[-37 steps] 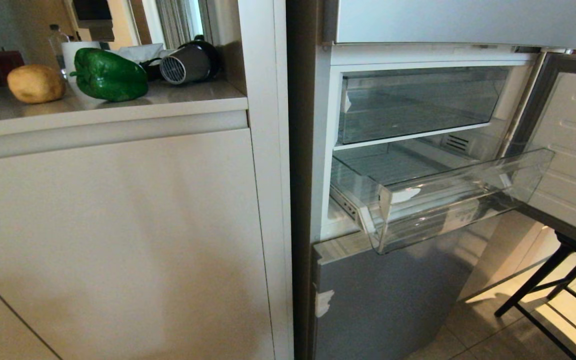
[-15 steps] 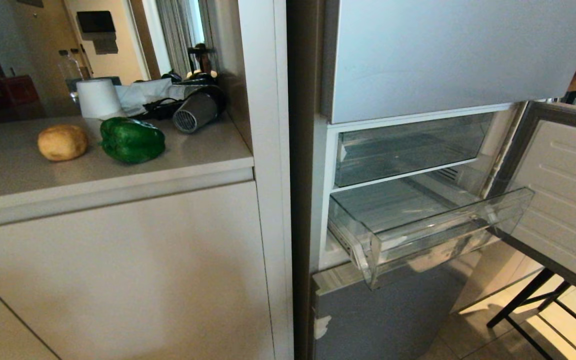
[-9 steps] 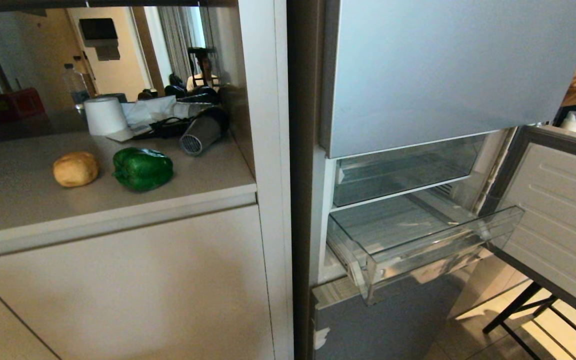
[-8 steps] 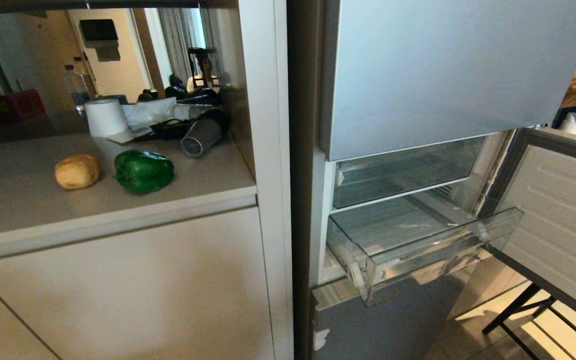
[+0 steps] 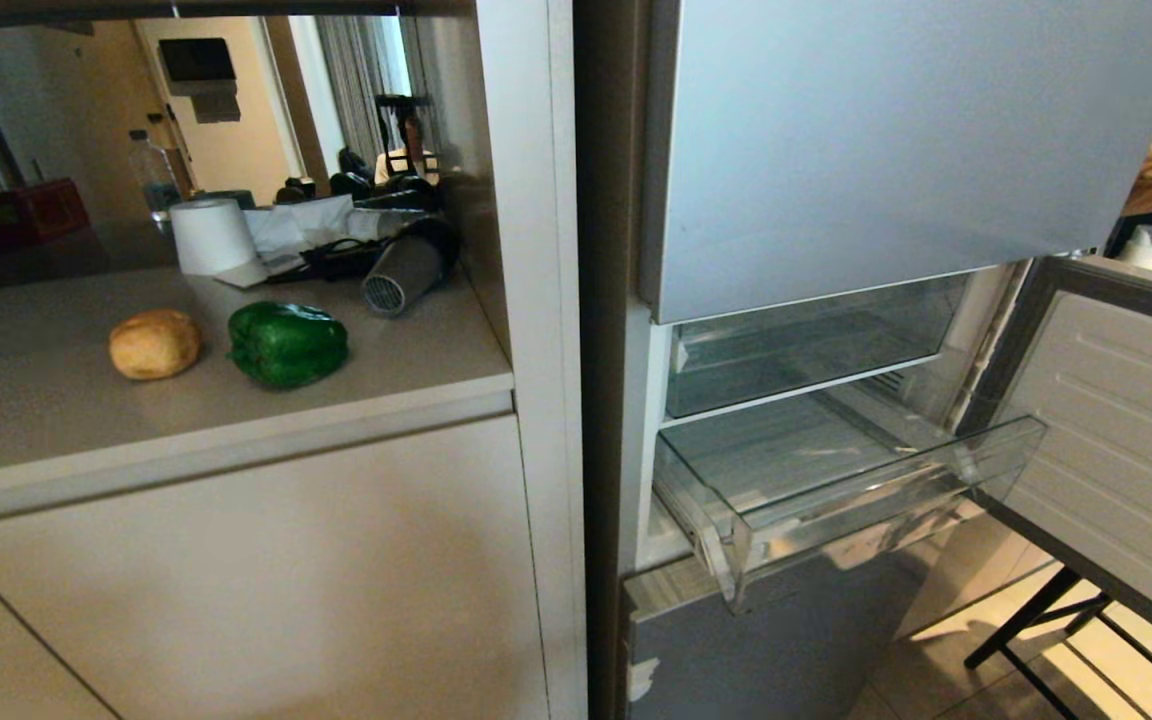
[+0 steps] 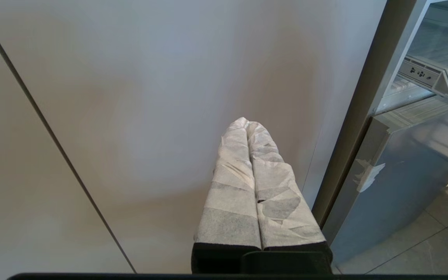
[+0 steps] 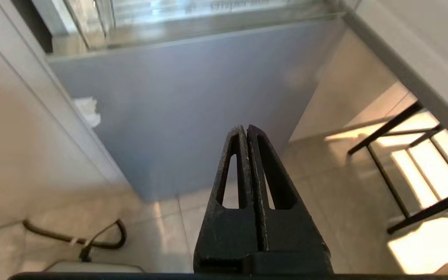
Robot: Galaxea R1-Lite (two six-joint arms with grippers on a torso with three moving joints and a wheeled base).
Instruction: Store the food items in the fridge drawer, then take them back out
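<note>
Nothing's shifted since a moment ago: pepper [image 5: 287,344] and potato [image 5: 154,343] sit mid-counter [image 5: 56,420], fridge drawer [image 5: 836,480] pulled out, empty. My left gripper [image 6: 247,124] and right gripper [image 7: 246,129] hang pressed together, empty.

Head looks down; all views share the fridge [image 5: 836,150]
</note>
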